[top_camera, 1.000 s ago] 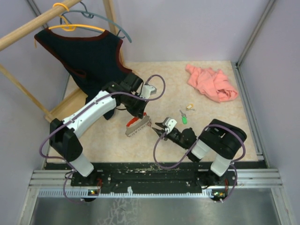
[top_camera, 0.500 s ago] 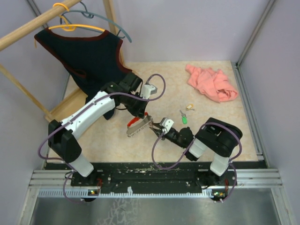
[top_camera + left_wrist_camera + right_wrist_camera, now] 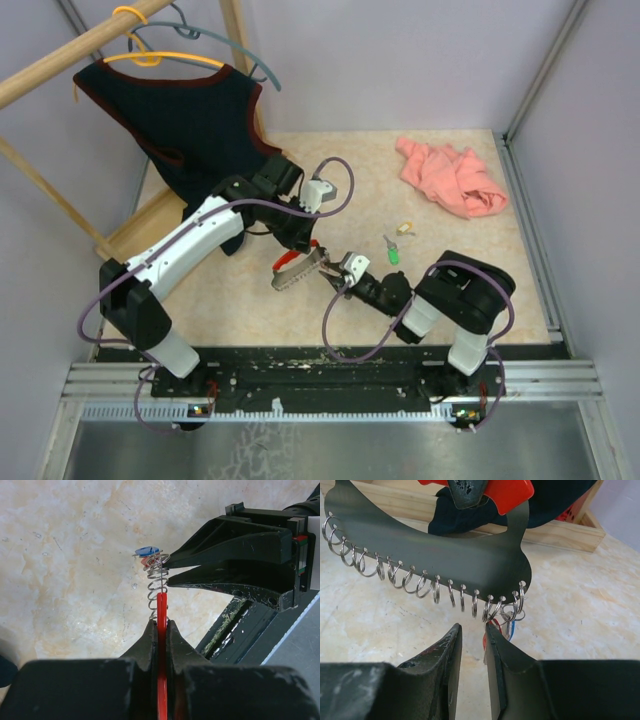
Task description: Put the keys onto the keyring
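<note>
Holding the keyring (image 3: 297,270) clear of the table (image 3: 250,310) between the two arms, the left gripper (image 3: 161,624) is fully closed on the red tab (image 3: 161,607), which runs edge-on between its two fingers in the left wrist view. Seen from the right wrist, the keyring is a dark flat metal plate with a row of small split rings hanging along its lower edge and the red piece at the top. From above it sits tilted. Just below one end of the plate is the right gripper (image 3: 472,630), fingers narrowly apart; in the left wrist view its fingertips converge on the far end of the ring row. At that end ring hangs a blue-headed key (image 3: 147,551) with a small red piece beside it, right at the fingertips. A red sliver shows in the gap between the fingers, but I cannot tell whether they actually pinch anything. Loose on the table to the right of the grippers: a green key (image 3: 393,252), with a pale yellow key (image 3: 404,228) just beyond it. At the far right lies a pink cloth (image 3: 450,178), well apart; at the far left a dark vest (image 3: 180,110) hangs on a hanger
</note>
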You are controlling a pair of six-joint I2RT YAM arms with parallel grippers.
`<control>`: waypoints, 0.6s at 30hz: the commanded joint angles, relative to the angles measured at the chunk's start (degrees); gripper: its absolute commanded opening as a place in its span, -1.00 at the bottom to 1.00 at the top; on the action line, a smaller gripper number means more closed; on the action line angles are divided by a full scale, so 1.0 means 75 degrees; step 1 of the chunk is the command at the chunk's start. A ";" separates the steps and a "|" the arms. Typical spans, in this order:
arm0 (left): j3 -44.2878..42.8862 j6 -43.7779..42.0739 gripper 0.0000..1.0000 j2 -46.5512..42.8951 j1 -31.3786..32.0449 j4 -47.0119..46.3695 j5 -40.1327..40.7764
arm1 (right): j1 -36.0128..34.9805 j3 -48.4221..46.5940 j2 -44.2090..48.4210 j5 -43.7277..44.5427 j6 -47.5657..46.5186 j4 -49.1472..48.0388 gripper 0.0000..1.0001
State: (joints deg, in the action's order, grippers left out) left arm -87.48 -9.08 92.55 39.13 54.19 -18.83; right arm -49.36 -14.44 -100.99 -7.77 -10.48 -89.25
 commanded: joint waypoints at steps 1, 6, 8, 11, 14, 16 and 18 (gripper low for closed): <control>0.0016 -0.0128 -1.00 -0.0212 0.0073 -0.0175 -0.0218 | -0.0083 -0.0277 -0.0001 0.0011 0.0047 -0.1271 -0.50; 0.0025 -0.0149 -1.00 -0.0211 0.0090 -0.0171 -0.0269 | -0.0070 -0.0274 0.0007 0.0271 0.0062 -0.1271 -0.61; 0.0033 -0.0160 -1.00 -0.0199 0.0102 -0.0173 -0.0255 | -0.0077 -0.0272 0.0039 0.0288 0.0061 -0.1271 -0.61; 0.0045 -0.0170 -1.00 -0.0216 0.0110 -0.0150 -0.0209 | -0.0077 -0.0238 0.0063 0.0350 0.0006 -0.1270 -0.61; 0.0040 -0.0162 -1.00 -0.0245 0.0114 -0.0159 -0.0162 | -0.0078 -0.0224 0.0105 0.0295 0.0023 -0.1270 -0.61; 0.0028 -0.0160 -1.00 -0.0258 0.0114 -0.0177 -0.0192 | -0.0070 -0.0231 0.0115 0.0190 0.0084 -0.1271 -0.61; 0.0028 -0.0154 -1.00 -0.0269 0.0114 -0.0205 -0.0193 | -0.0081 -0.0254 0.0121 0.0116 0.0108 -0.1265 -0.64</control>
State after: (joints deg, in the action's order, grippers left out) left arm -87.39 -9.30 92.55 39.62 54.00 -19.38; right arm -49.39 -15.18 -100.99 -5.72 -10.44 -89.25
